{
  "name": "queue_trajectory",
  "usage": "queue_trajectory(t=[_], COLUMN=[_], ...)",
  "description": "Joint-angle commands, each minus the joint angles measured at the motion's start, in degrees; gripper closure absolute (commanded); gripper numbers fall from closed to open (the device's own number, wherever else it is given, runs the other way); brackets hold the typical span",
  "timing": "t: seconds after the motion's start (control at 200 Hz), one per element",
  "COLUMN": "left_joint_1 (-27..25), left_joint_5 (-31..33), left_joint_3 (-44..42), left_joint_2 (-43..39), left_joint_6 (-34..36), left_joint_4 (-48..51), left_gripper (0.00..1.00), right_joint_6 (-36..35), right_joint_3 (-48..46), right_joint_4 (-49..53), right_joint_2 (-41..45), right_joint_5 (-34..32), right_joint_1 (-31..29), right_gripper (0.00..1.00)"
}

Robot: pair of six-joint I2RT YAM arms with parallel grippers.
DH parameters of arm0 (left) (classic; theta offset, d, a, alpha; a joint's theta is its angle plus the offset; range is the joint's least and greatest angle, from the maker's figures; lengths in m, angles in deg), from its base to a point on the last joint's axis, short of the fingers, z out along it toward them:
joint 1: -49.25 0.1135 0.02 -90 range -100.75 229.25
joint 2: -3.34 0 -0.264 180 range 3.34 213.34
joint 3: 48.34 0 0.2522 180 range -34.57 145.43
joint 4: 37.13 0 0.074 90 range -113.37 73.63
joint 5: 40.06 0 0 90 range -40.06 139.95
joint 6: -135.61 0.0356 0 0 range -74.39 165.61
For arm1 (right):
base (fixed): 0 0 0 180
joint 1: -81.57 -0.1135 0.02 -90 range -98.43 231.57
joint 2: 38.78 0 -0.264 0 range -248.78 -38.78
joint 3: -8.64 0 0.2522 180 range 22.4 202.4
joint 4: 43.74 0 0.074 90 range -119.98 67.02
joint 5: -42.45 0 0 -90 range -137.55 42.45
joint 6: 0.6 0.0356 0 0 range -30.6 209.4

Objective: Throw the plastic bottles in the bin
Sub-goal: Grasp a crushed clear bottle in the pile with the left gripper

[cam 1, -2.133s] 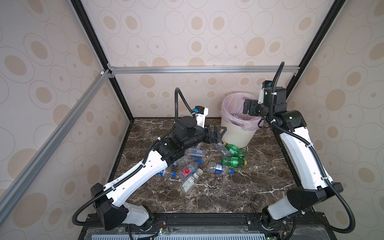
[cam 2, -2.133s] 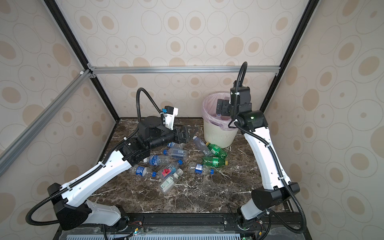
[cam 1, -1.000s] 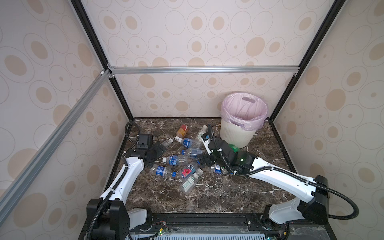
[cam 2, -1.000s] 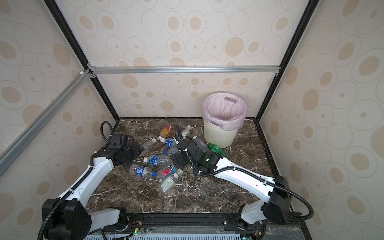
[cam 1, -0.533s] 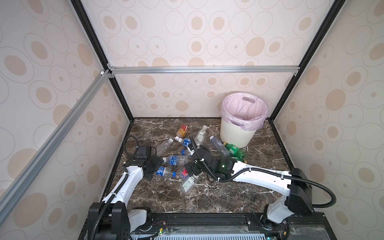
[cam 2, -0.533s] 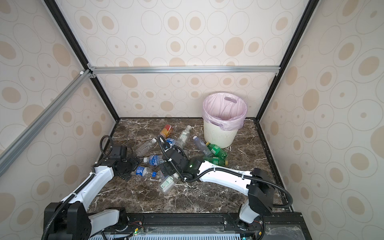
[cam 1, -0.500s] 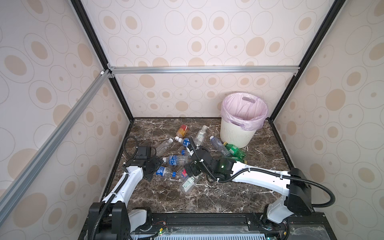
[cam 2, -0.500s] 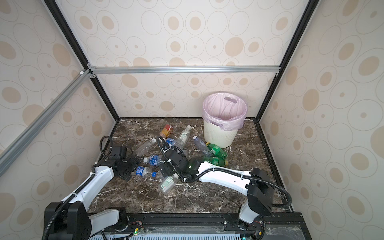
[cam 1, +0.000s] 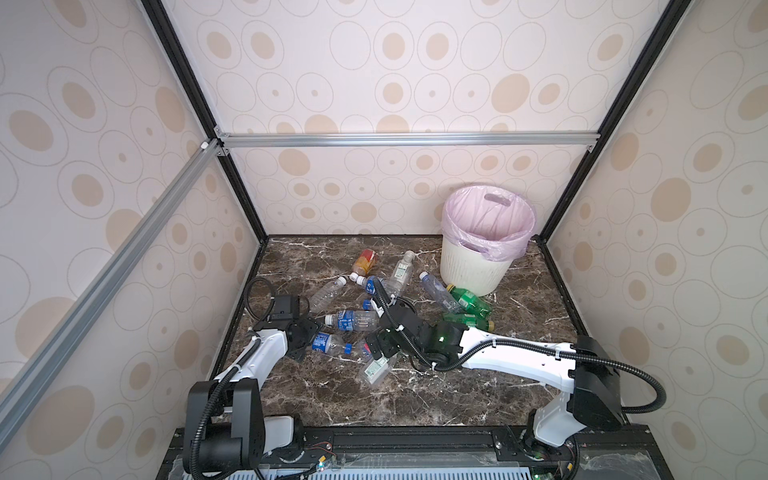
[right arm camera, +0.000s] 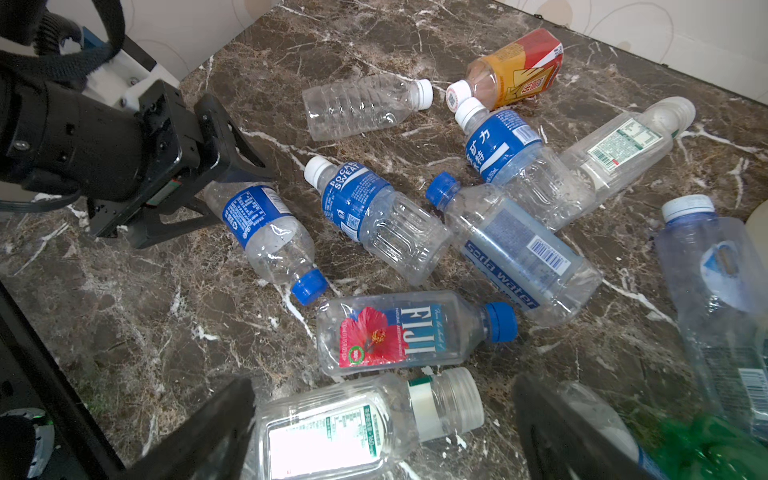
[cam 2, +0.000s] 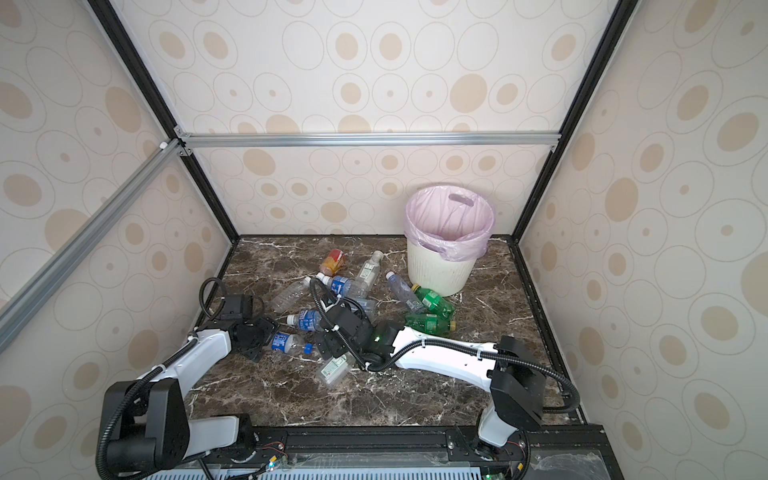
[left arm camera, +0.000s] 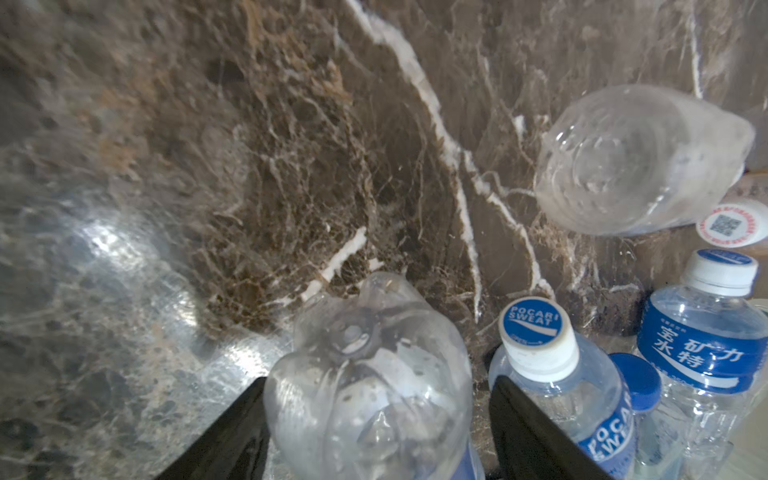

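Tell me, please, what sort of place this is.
Likely a robot test booth: wallpapered panels in a metal frame, left arm and right arm at the front, bottles strewn near a bin.

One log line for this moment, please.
left hand: around blue-label bottle | right hand: open over white-label bottle | other bottles: on table | bin: upright

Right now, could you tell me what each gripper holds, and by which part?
The left gripper straddles the base end of a blue-capped bottle; a firm grip cannot be told. The right gripper is open, holding nothing.
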Motion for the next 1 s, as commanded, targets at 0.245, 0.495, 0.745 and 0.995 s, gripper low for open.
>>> queue_trajectory(t=[0.245, 0.495, 0.745, 0.995], left_joint_1=[1.25, 1.48, 1.45, 1.48], left_joint_5=[2.05, 1.13, 1.49, 2.52], left_joint_3=[-1.66, -1.71, -3.42, -1.55], left_joint_2=[1.52, 3.92, -0.54, -6.45], left_joint_6=[2.54, 3.74, 4.60, 9.98], left_joint_4=[-4.57, -5.59, -7.44, -6.75], left_gripper=[0.34, 0.34, 0.49, 0.51], right_joint_6=[1.21, 1.64, 1.40, 2.51], right_joint_3=[-1.67, -3.75, -3.12, -2.91], right_joint_4=[-0.59, -2.44, -2.84, -5.18], right_joint_2=[2.27, 3.33, 3.20, 3.08], right_joint_5=[-1.89, -2.41, -0.90, 2.35], right_joint_1=[-0.18, -0.18, -0.20, -0.11], right_gripper=[0.00, 0.00, 0.00, 0.00])
